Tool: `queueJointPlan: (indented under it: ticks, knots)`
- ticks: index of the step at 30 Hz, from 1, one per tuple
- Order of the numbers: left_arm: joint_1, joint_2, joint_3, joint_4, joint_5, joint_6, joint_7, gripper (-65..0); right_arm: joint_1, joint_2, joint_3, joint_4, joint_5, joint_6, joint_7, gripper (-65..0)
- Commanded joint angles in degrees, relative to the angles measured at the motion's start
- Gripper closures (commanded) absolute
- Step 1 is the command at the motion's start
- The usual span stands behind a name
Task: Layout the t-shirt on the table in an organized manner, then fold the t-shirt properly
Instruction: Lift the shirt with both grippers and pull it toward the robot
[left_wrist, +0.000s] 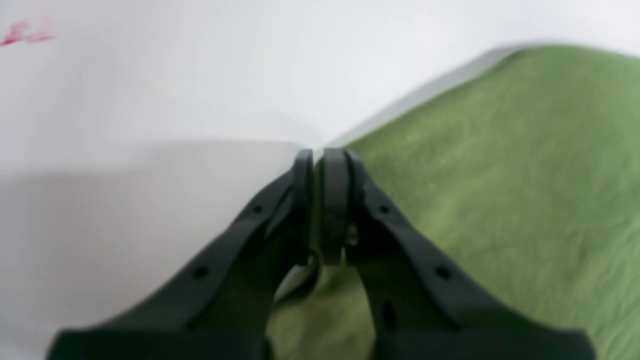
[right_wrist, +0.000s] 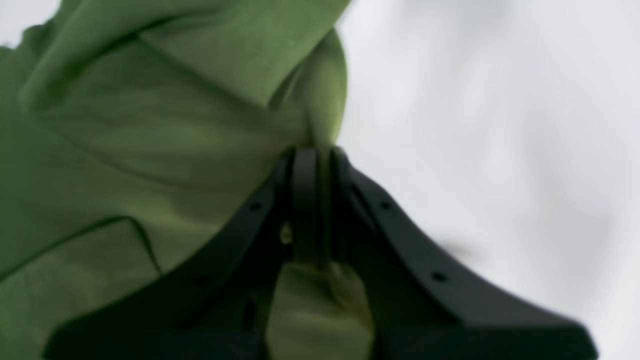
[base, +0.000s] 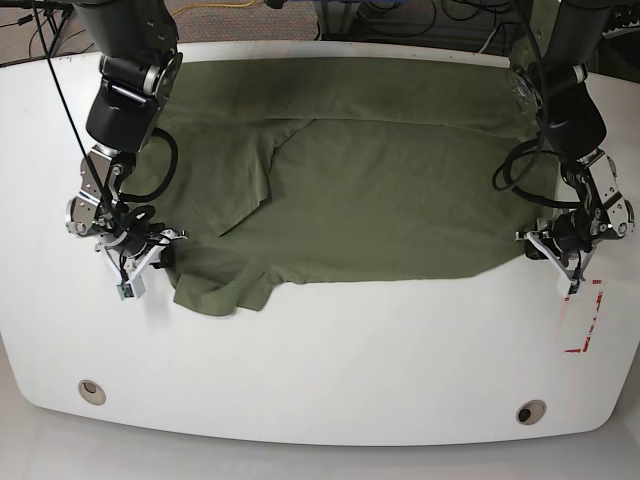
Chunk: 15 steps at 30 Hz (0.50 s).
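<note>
My right fingers (base: 160, 250) sit at the left side of the base view, pressed together on a bunched fold of the plain olive-green soft cotton t-shirt (base: 380, 180); in the right wrist view the fingers (right_wrist: 314, 155) are closed with a strip of green cloth (right_wrist: 150, 125) pinched between them and more of it showing below, behind the tips. The garment is crumpled on that side, with a sleeve or corner rucked up and a loose flap lying near the front edge of the cloth, just beside my right fingers.

The t-shirt lies across the far half of the large glossy white table (base: 320, 380), spanning most of its width, its far edge near the back rim. Its middle is fairly flat, with a diagonal crease left of centre. Two round grommet holes (base: 91, 391) sit near the front edge of the table, well apart from the cloth.

At the right of the base view my left fingers (base: 560, 255) are at the t-shirt's right edge, beside a red-and-white tape rectangle (base: 588, 318). In the left wrist view those fingers (left_wrist: 324, 155) are shut, tips meeting right at the border of cloth (left_wrist: 500, 175) and table (left_wrist: 150, 100); I cannot tell whether any fabric is caught
</note>
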Motion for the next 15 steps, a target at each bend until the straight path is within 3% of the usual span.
queueJointPlan:
  ticks: [1, 15]
  knots:
    - [-0.2, -1.0, 0.0, 5.9, -0.9, 0.0, -0.6, -1.1, 1.9, 0.7, 0.2, 6.9, -1.8, 0.0, -2.9, -2.7]
    - [6.2, -0.8, -0.3, 20.2, -1.0, -0.5, 4.4, -1.1, -1.6, 0.5, 0.2, 22.9, -3.3, 0.0, -11.7, -2.7]
